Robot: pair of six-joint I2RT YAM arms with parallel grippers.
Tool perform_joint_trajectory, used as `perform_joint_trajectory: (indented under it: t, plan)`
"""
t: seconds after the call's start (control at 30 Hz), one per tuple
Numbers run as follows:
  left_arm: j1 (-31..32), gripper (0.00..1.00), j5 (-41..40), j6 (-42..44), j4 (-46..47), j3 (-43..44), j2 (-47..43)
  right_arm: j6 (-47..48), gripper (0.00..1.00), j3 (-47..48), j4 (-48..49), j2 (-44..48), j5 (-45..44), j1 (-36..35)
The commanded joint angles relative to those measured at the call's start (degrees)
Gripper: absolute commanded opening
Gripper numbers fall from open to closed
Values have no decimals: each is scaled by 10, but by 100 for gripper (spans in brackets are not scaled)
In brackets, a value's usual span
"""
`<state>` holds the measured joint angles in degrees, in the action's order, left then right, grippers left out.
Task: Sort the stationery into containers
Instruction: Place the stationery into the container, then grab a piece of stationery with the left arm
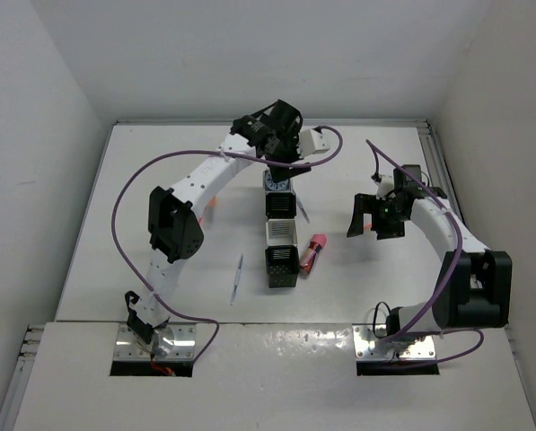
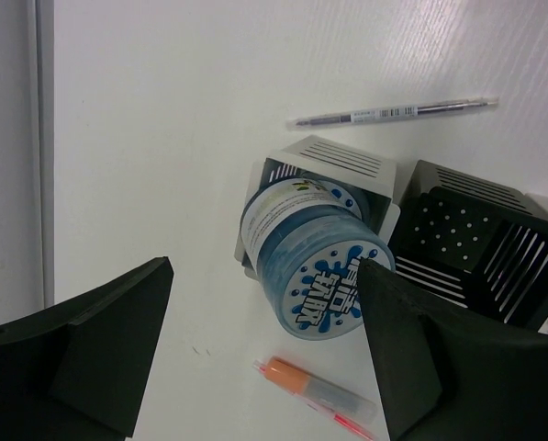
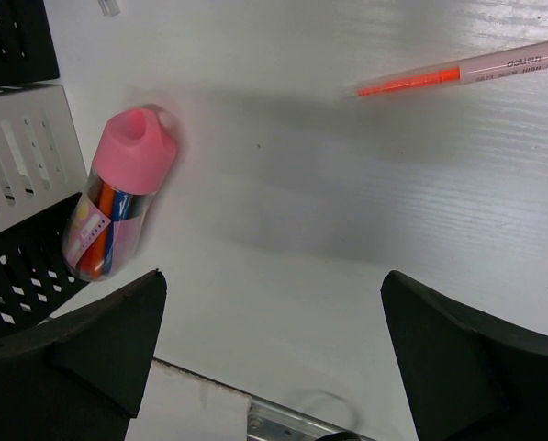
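Observation:
Two blue-and-white rolls (image 2: 315,262) sit stacked and tilted in the white end cup (image 2: 342,158) of the row of containers (image 1: 281,235). My left gripper (image 2: 264,340) hangs open above them, and its right finger (image 2: 420,358) overlaps the top roll's edge in the left wrist view. A white stick with an orange cap (image 2: 315,390) lies on the table under that gripper. A grey pen (image 2: 393,113) lies beyond the cup. My right gripper (image 3: 274,349) is open over bare table, right of a pink-capped clear bottle that lies against the cups.
Another grey pen (image 1: 236,278) lies left of the row's near end. A thin pen with an orange tip (image 3: 466,73) lies on the table beyond my right gripper. The black cup (image 2: 475,248) beside the rolls holds nothing. Walls close in the table on three sides.

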<state>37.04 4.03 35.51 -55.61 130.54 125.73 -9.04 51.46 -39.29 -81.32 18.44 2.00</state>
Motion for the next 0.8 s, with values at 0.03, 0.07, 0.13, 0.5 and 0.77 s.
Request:
perform_joint_trajectory:
  t: [0.03, 0.07, 0.13, 0.5, 0.77]
  plan:
    - [-4, 88, 18, -8, 15, -8, -41, 2, 99, 14, 1, 20, -2, -4]
    - [-6, 88, 20, -10, 22, -22, -52, 3, 99, 14, 1, 21, -3, -4]
    - [-9, 88, 36, -8, 33, -41, -66, 5, 99, 12, 1, 22, -5, -4]
    - [-78, 92, 176, 46, 337, -406, -310, 12, 99, 9, 3, 23, -5, -2]
    - [-115, 100, 295, 100, 373, -462, -320, 16, 99, 10, 4, 16, -9, -2]
